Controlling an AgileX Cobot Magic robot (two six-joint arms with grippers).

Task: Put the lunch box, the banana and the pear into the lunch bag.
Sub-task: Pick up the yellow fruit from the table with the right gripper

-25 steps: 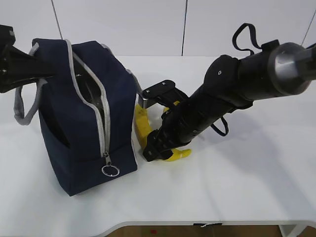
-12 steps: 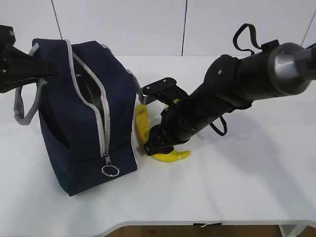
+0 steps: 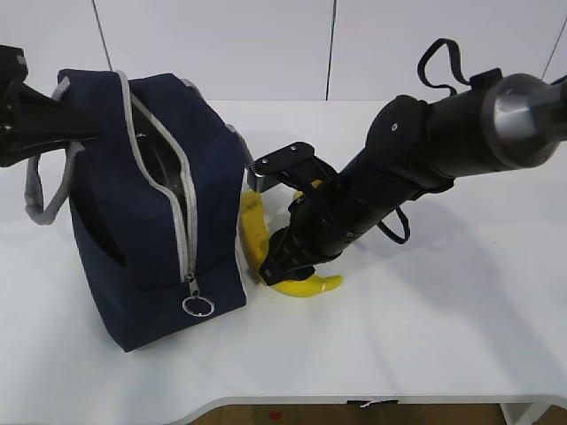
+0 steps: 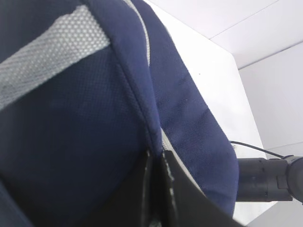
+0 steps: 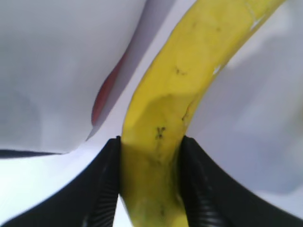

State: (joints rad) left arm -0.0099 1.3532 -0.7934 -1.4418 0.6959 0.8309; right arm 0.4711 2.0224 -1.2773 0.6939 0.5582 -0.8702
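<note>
The navy lunch bag (image 3: 133, 221) stands upright at the left with its grey zipper open. My left gripper (image 4: 156, 158) is shut on the bag's top rim beside the zipper; in the exterior view its tips show in front of the bag's left side. The yellow banana (image 3: 306, 285) lies on the table just right of the bag. My right gripper (image 3: 282, 257) is shut on the banana (image 5: 161, 142), one finger (image 5: 106, 184) on each side of it. The pear and the lunch box are not seen; a small yellow patch (image 3: 314, 186) behind the right arm cannot be identified.
The bag's metal pull ring (image 3: 198, 306) hangs low on the front. A grey webbing handle (image 3: 35, 199) loops out on the left. A white surface with a red shape (image 5: 106, 92) is close behind the banana. White table (image 3: 443, 319) stretches to the right and front.
My right gripper has closed on the banana, and more of the banana's lower end shows now. The bag and the left arm have not moved.
</note>
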